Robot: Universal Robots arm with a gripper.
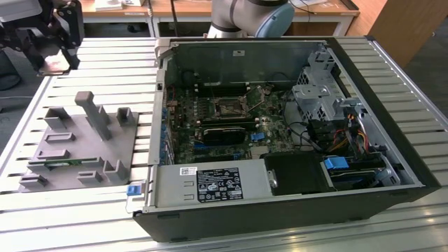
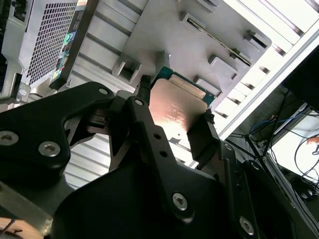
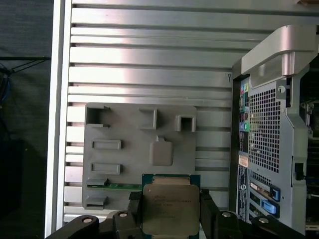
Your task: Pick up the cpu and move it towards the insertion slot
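At the pincer [image 3: 170,215]: gripping the small flat square cpu [image 3: 169,204] with the shiny silver metal lid and thin green rim, pressing black fingers [image 3: 134,209] against two opposite edges; in the second wrist view, clamping as well, pincer [image 2: 175,112] around cpu [image 2: 179,104].
Cpu position: hanging raised over the ribbed aluminium surface [image 1: 392,68], touching nothing but the fingers; in the exterior view, sitting at the far corner on the exterior view's left, inside the pincer [image 1: 54,62].
Insertion slot: lying as a square socket with a silvery metal frame and dark centre [image 1: 227,107] on the green motherboard [image 1: 182,121], well apart from the cpu, toward the exterior view's right of it.
Fixture block: resting as a grey plastic plate with upright posts and shallow pockets [image 1: 77,142] on the surface, just beside the case on the exterior view's left; carrying a thin green board [image 3: 119,186] in one long pocket.
Computer case: lying open on its side as a black metal box [image 1: 392,157]; holding a black rectangular heatsink block [image 1: 227,134] near the socket and a silver power supply box [image 1: 210,186] along the near wall.
Arm base: standing pale grey [image 1: 245,16] behind the case.
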